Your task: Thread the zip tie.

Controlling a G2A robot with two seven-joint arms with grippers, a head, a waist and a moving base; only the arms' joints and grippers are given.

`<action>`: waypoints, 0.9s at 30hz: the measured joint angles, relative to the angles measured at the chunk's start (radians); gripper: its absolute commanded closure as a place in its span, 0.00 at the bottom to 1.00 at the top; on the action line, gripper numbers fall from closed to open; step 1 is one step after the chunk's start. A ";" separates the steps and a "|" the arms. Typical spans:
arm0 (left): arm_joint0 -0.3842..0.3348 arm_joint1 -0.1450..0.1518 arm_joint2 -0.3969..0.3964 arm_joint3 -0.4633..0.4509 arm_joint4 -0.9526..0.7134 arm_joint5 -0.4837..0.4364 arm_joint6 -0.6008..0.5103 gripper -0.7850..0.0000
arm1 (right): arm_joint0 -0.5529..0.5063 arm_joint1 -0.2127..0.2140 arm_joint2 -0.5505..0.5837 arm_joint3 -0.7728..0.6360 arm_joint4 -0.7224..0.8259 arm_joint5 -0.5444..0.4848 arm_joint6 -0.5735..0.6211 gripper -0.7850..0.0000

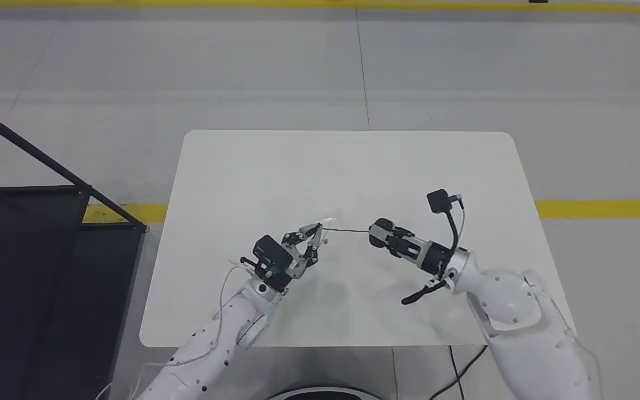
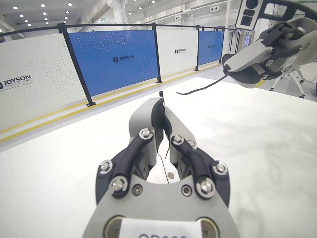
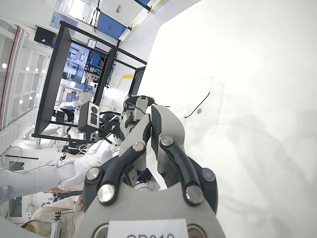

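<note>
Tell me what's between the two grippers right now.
Only the zip tie strap, sticking out from the right gripper toward the head pinched in the left gripper; left wrist view shows its tip just short.

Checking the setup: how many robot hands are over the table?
2. The left hand is left of the table's middle, the right hand opposite it, both shut on the zip tie.

Fence panels: I see logo print on several.
Sticker on left end effector: cropped, unreadable.
</note>
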 measured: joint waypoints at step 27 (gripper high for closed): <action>0.000 0.000 0.000 0.000 0.000 0.000 0.000 1.00 | 0.033 -0.003 -0.038 0.013 -0.001 0.058 -0.027 1.00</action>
